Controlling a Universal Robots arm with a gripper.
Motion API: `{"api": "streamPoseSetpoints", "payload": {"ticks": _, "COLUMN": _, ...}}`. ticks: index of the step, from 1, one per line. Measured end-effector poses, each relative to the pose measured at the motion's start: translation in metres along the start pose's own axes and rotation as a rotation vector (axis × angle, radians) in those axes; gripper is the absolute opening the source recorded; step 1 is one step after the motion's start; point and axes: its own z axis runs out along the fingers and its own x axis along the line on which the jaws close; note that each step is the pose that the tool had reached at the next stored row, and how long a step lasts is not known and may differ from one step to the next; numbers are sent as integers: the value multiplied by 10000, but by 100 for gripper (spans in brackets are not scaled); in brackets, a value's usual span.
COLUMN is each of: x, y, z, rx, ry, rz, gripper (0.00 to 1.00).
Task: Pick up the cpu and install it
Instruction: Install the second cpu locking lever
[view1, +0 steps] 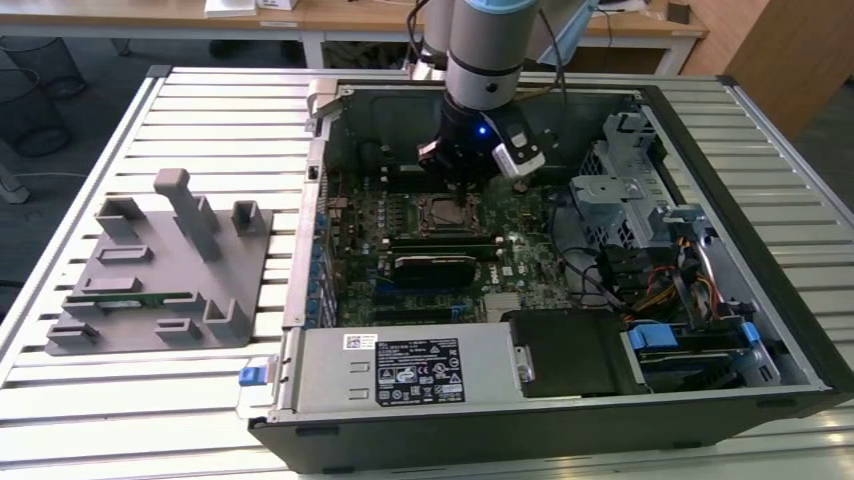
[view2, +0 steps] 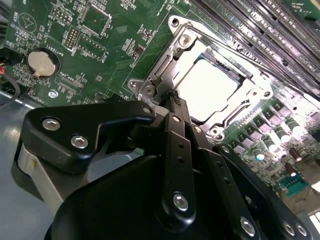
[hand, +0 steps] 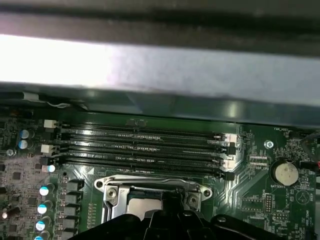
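Second wrist view shows the gripper (view2: 175, 100), fingers pressed together and holding nothing, at the socket (view2: 165, 75) where the cpu (view2: 212, 85) lies; a flat seat probably matters most.

- Directly over the square metal-framed socket (view2: 212, 85): blocked by the black gripper (view1: 461, 190).
- Beside the socket: long black memory slots (hand: 145, 147).
- Toward the exterior view's right: grey metal drive cage (view1: 627, 190), tangled cables (view1: 634, 275).
- Open room above the slatted white table (view1: 187, 110).
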Motion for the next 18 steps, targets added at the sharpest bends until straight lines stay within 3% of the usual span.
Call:
{"api": "streamPoseSetpoints", "payload": {"ticks": 4, "x": 1, "y": 7, "z": -99, "rx": -1, "ry": 25, "rz": 2, "gripper": 11}}
{"api": "streamPoseSetpoints", "payload": {"ticks": 7, "x": 1, "y": -3, "z": -108, "rx": -5, "ry": 45, "rz": 2, "gripper": 11}}
{"api": "streamPoseSetpoints", "payload": {"ticks": 15, "x": 13, "y": -206, "z": -121, "rx": -4, "ry": 48, "rz": 4, "gripper": 11}}
{"api": "streamPoseSetpoints", "payload": {"ticks": 18, "x": 14, "y": -232, "z": -132, "rx": -1, "ry": 49, "rz": 3, "gripper": 11}}
